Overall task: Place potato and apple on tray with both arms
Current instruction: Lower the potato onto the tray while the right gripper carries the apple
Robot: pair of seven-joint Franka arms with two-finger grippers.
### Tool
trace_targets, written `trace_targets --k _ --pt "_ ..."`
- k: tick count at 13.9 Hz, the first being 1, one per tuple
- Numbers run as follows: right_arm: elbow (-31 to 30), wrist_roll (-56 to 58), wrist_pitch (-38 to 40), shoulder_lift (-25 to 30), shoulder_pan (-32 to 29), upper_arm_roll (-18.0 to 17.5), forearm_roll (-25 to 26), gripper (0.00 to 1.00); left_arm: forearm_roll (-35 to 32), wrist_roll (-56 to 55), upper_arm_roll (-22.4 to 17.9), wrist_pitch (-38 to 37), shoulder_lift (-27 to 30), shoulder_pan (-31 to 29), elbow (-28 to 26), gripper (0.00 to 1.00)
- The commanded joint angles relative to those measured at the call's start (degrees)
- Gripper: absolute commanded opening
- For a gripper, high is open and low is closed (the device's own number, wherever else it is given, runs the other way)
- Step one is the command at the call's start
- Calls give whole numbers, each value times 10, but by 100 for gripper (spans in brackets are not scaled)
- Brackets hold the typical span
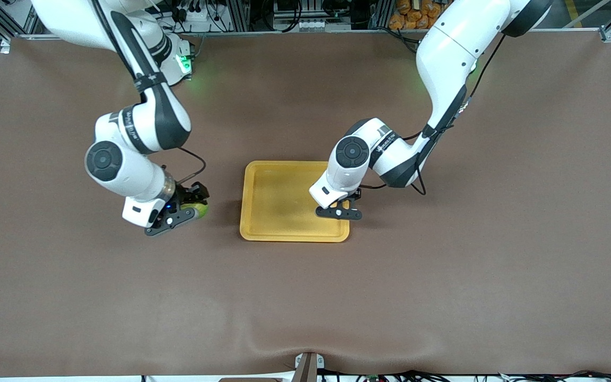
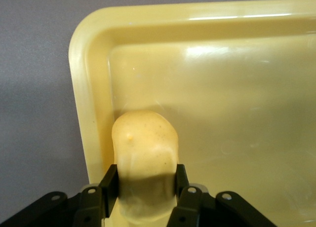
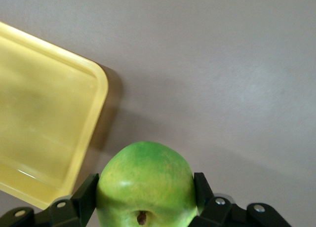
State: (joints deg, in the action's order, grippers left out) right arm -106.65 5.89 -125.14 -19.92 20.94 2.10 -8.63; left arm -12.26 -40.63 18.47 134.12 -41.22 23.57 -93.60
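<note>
The yellow-orange tray lies at the table's middle. My left gripper is over the tray's corner toward the left arm's end, shut on the potato; the fingers press its sides and it sits low against the tray's rim. The potato is hidden in the front view. My right gripper is beside the tray, over the table toward the right arm's end, shut on the green apple. The right wrist view shows the apple between the fingers and the tray's corner apart from it.
Brown cloth covers the table around the tray. The left arm's elbow hangs just past the tray's edge. Cables and boxes lie off the table's edge by the bases.
</note>
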Motion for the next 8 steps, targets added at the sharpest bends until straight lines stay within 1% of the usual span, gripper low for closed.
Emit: trace_targets --k 1,3,4,5,8 --pt "2 -103 -3 2 39 4 -7 0 -15 -19 -5 -11 -11 8 18 6" --pt "2 -186 -21 2 60 4 -7 0 -15 -19 -5 -11 -11 8 20 26" --pt "2 -230 -34 1 68 4 -7 0 -15 -16 -6 -11 -12 8 21 62" --pt "8 -261 -37 -1 81 4 -7 0 -22 -13 -8 -11 -13 8 21 100" --pt "37 -308 -38 -40 118 6 0 0 -29 -13 -9 -11 -9 7 26 100"
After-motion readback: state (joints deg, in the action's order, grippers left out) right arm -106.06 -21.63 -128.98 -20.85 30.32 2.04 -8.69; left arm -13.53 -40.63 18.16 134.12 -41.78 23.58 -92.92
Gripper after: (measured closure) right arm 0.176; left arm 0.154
